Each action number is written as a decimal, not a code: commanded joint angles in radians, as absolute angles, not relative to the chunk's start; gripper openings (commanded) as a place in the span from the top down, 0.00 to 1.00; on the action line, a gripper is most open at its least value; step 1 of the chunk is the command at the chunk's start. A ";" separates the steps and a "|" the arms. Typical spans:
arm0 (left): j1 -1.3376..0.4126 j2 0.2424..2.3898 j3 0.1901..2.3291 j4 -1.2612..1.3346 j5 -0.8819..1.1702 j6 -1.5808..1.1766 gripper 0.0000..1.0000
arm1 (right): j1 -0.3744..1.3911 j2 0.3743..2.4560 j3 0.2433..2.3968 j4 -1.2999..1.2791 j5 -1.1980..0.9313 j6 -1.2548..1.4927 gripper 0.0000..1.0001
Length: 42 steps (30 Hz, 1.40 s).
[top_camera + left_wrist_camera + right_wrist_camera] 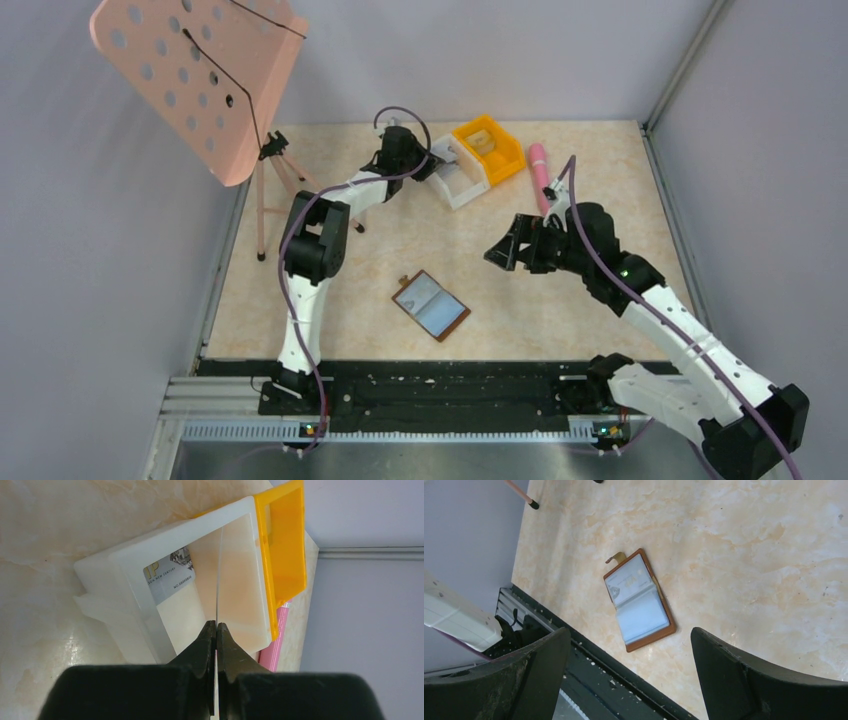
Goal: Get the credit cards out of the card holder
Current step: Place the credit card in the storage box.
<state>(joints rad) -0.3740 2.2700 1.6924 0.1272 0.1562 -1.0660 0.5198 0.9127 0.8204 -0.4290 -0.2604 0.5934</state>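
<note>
The brown card holder [432,305] lies open on the table near the front, its pale blue-grey pockets facing up; it also shows in the right wrist view [640,600]. My left gripper [216,626] is shut on a thin pale credit card [219,575], seen edge-on, held over the white bin [130,565]. Another printed card [170,575] leans inside that bin. In the top view the left gripper [432,163] is at the white bin [462,182]. My right gripper [497,255] is open and empty, held above the table right of the card holder.
An orange bin [488,148] stands against the white bin at the back. A pink object [540,172] lies right of the bins. A pink perforated music stand [195,75] on a tripod stands at the back left. A black rail [440,385] runs along the front edge.
</note>
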 commanded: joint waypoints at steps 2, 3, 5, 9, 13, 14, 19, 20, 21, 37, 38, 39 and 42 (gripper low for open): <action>-0.370 2.283 1.731 0.149 0.104 -1.091 1.00 | 0.483 0.890 0.875 -0.393 -0.286 0.584 0.10; -0.370 2.285 1.733 0.150 0.097 -1.103 1.00 | 0.481 0.889 0.876 -0.393 -0.289 0.584 0.10; -0.370 2.286 1.739 0.144 0.091 -1.122 1.00 | 0.478 0.887 0.880 -0.395 -0.290 0.587 0.10; -0.371 2.271 1.738 0.112 0.041 -1.165 1.00 | 0.474 0.892 0.884 -0.395 -0.296 0.594 0.10; -0.376 2.260 1.741 0.111 0.013 -1.177 1.00 | 0.472 0.896 0.885 -0.396 -0.292 0.591 0.10; -0.376 2.260 1.743 0.111 0.014 -1.182 1.00 | 0.472 0.896 0.882 -0.396 -0.284 0.591 0.10; -0.377 2.262 1.743 0.103 0.010 -1.205 1.00 | 0.466 0.907 0.871 -0.394 -0.290 0.594 0.10; -0.378 2.264 1.744 0.104 0.009 -1.205 1.00 | 0.465 0.907 0.873 -0.394 -0.291 0.595 0.10; -0.378 2.266 1.747 0.105 0.010 -1.201 0.99 | 0.466 0.907 0.874 -0.394 -0.291 0.595 0.10; -0.382 2.310 1.866 0.021 0.052 -1.146 0.76 | 0.461 0.871 0.917 -0.397 -0.315 0.620 0.10; -0.383 2.308 1.866 0.017 0.052 -1.144 0.76 | 0.459 0.867 0.917 -0.397 -0.316 0.622 0.10; -0.383 2.301 1.866 0.011 0.050 -1.144 0.76 | 0.461 0.862 0.917 -0.397 -0.318 0.624 0.10; -0.382 2.290 1.865 0.005 0.040 -1.134 0.75 | 0.460 0.848 0.913 -0.396 -0.325 0.629 0.10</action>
